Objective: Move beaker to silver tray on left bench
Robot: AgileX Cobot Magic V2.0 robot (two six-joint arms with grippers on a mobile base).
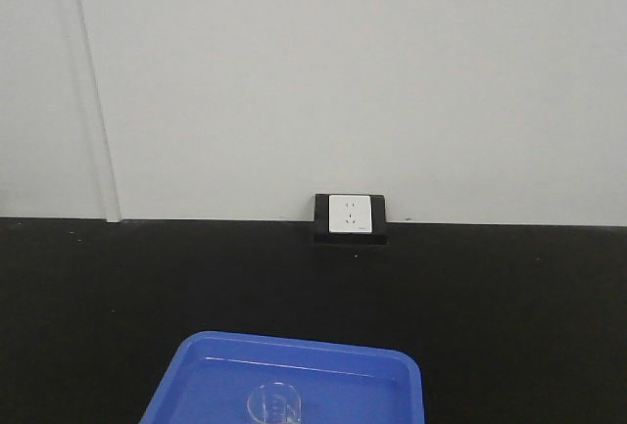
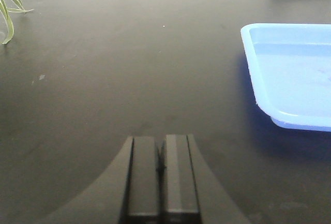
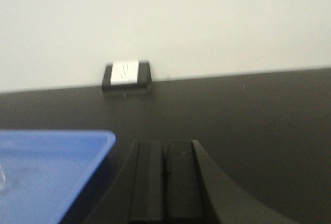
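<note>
Beaker (image 1: 274,405), clear glass, stands upright inside the blue tray (image 1: 211,385), near the middle of the tray's floor; the front view cuts off its lower part. The tray lies flat on the black table (image 1: 98,297), well short of the table's back edge, where a white socket (image 1: 350,214) in a black housing sits against the pale wall (image 1: 343,71). The left hand (image 2: 161,169) hangs low over bare table with its 2 fingers pressed together and nothing between them; the tray's corner is off to its right. The right hand (image 3: 165,172) is likewise pressed together and empty, with the tray just to its left. Green plant leaves (image 2: 8,6) reach in near the table's far left corner.
</note>
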